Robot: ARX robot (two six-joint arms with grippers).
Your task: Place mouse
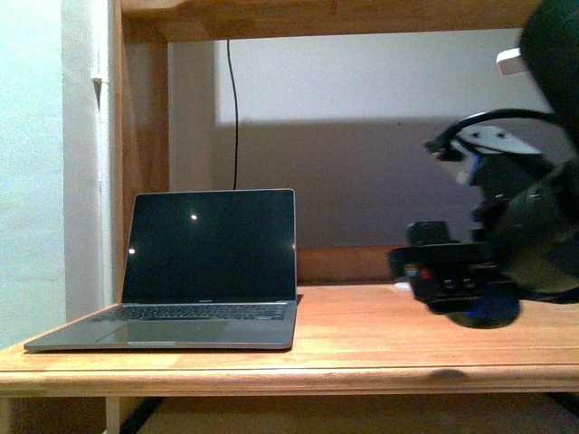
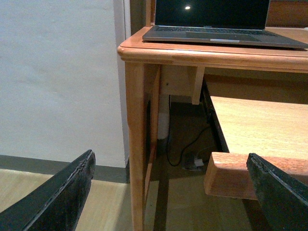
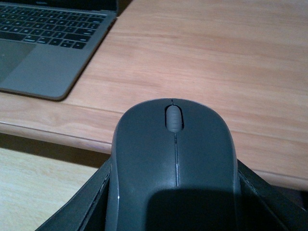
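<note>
**Right gripper (image 3: 174, 169) pinching the mouse (image 3: 175, 139) above the desk (image 1: 380, 336)**

The right gripper's dark fingers (image 3: 94, 202) are pressing against both flanks of the grey mouse, its scroll wheel pointing out over the bare wood. In the front view the arm is hanging over the desktop at about 3 o'clock from the open laptop (image 1: 210, 262), well apart from it. This looks like the carry-and-lower step; the next move probably calls for settling the mouse flat on the wood, then spreading the fingers. The left gripper (image 2: 173, 192) is waiting low beside the desk with its fingers wide apart and holding nothing, facing the pull-out shelf (image 2: 260, 130). The front view is blurring the right arm and hiding the mouse, so whether it is touching the wood cannot be told.
</note>
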